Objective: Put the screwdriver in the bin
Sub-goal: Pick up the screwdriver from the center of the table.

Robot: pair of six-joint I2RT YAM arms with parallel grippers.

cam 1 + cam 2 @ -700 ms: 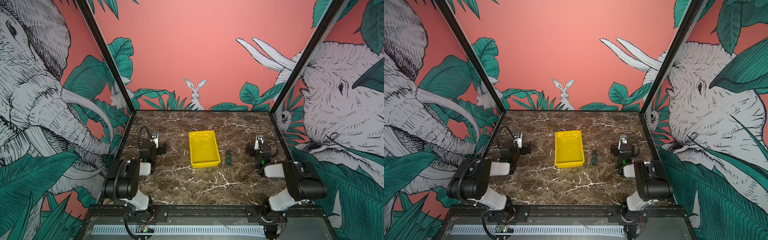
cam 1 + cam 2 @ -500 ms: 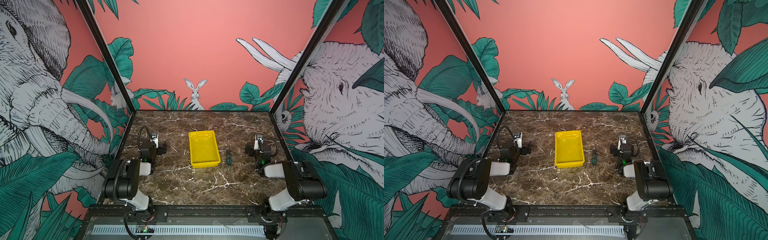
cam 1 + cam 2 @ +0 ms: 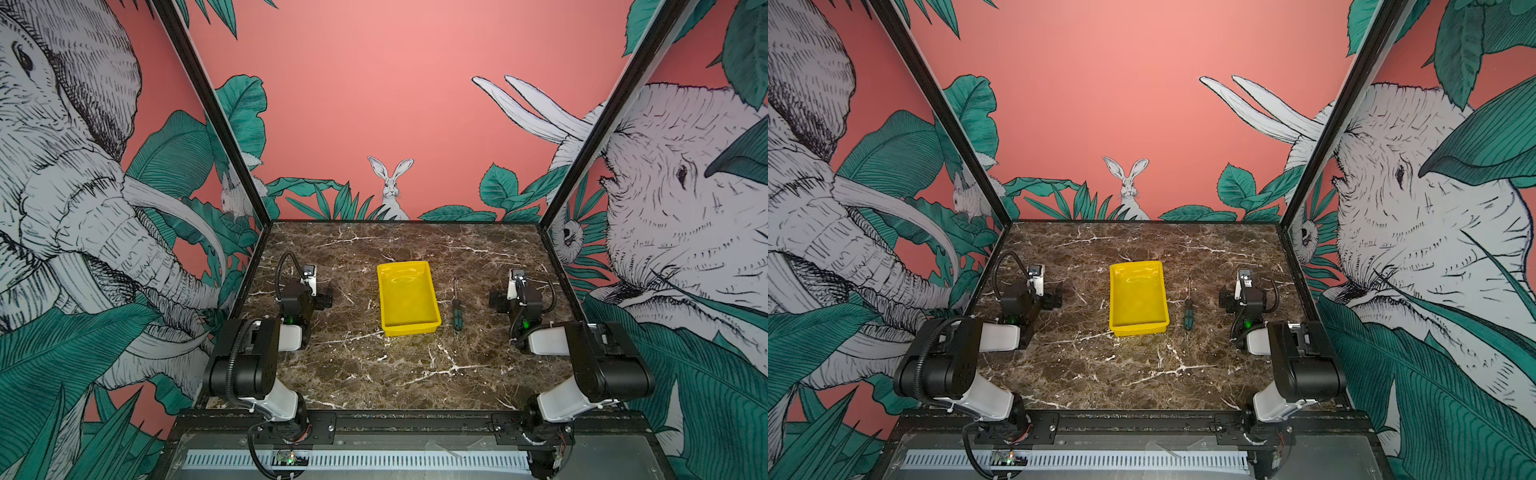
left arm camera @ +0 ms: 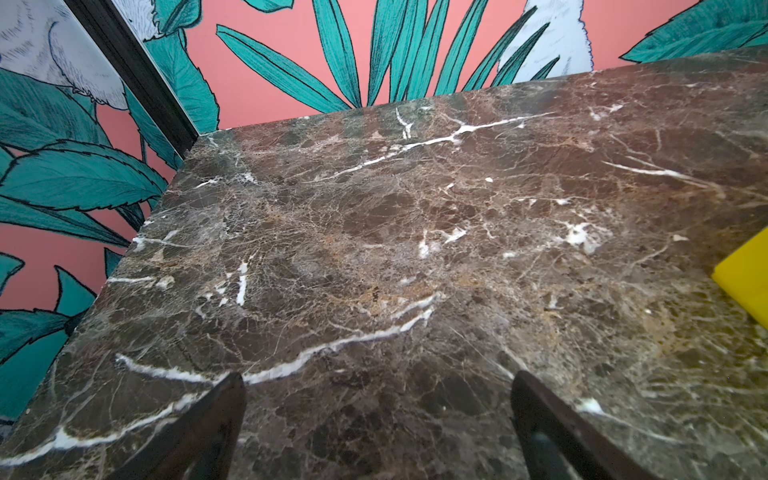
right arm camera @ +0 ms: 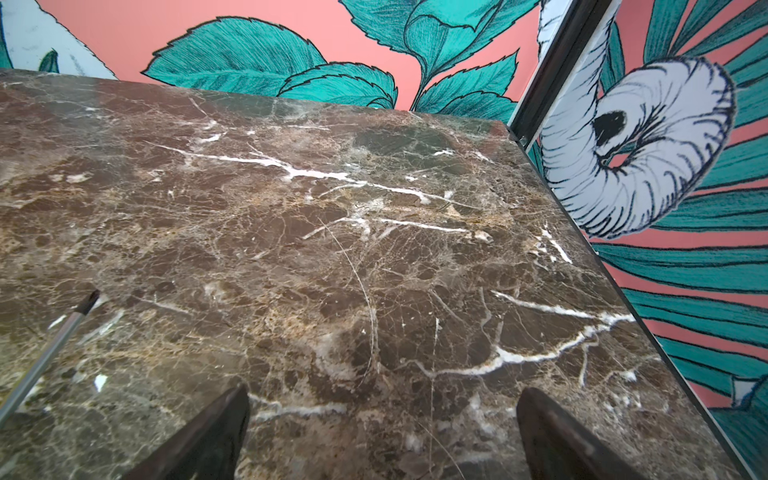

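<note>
The small screwdriver with a dark green and black striped handle and thin metal shaft (image 3: 456, 309) (image 3: 1187, 307) lies flat on the dark brown marble-patterned desk with white veins (image 3: 374, 374), outside the shallow rectangular bright yellow plastic bin (image 3: 407, 299) (image 3: 1137, 299). Its long axis runs near to far: the handle is the near end and the tip points at the far wall, leaning a touch to the left. It sits just right of the bin's right long wall, roughly parallel to it, with a narrow strip of desk between them. The handle's end is about level with the bin's near wall.

The bin stands at the middle of the desk, its own long axis also near to far.

The screwdriver lies between the bin and the right arm. In the right wrist view only the shaft and dark tip (image 5: 54, 345) show, off to one side of the right fingers (image 5: 208, 436), which stand released and spread wide with only desk between them. The left fingers (image 4: 199, 432), on the far side of the bin from the screwdriver, are likewise spread apart over the desk and grasp nothing; a yellow corner of the bin (image 4: 748, 278) shows at the edge of the left wrist view
</note>
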